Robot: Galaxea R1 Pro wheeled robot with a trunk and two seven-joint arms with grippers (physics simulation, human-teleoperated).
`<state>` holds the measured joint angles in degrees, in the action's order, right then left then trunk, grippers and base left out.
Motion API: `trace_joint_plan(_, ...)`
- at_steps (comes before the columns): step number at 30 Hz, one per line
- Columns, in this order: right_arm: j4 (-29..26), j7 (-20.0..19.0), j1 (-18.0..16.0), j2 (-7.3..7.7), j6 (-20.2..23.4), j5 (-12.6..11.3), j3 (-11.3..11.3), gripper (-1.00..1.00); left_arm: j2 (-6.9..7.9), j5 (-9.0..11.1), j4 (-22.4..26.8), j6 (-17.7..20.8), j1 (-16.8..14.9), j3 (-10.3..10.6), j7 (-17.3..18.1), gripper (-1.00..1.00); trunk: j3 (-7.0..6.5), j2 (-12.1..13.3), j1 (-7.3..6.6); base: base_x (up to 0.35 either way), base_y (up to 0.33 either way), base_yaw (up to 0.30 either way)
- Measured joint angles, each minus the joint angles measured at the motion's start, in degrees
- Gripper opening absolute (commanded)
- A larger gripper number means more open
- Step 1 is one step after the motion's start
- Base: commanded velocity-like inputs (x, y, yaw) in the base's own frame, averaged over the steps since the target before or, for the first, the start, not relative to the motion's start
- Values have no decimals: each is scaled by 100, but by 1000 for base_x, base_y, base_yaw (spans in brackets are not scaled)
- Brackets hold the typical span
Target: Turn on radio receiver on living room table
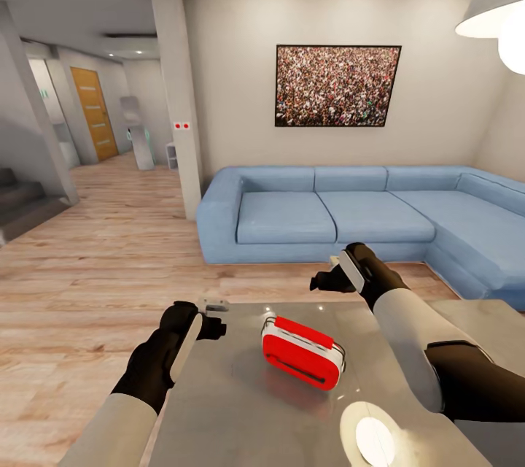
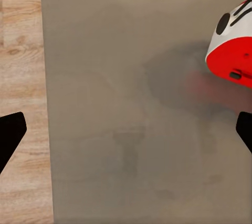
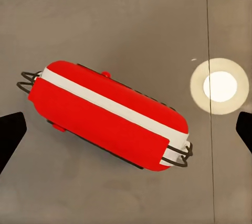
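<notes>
The red and white radio receiver (image 1: 302,352) lies on the glossy grey table (image 1: 219,408), near its middle. My right gripper (image 1: 326,280) hovers above and just beyond it; in the right wrist view the radio (image 3: 107,115) sits between the spread black fingertips (image 3: 9,137), so this gripper is open. My left gripper (image 1: 213,322) hangs over the table's far left corner, to the left of the radio. The left wrist view shows its fingertips (image 2: 8,137) wide apart, open and empty, with the radio's edge (image 2: 233,40) off to one side.
A blue L-shaped sofa (image 1: 350,215) stands beyond the table, below a framed crowd picture (image 1: 337,85). Light wood floor (image 1: 95,284) spreads to the left toward a pillar (image 1: 179,95) and a hallway. A white pendant lamp (image 1: 499,11) hangs at upper right, its glare reflected on the table (image 1: 372,438).
</notes>
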<state>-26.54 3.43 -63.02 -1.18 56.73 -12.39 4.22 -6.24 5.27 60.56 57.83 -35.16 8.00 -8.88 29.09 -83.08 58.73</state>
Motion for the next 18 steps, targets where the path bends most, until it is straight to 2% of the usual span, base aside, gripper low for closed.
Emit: trace_joint_plan(18, 2, 0, 0, 5, 5, 0, 0, 100, 0, 0, 9, 0, 0, 0, 0, 100, 148, 0, 0, 0, 0, 0)
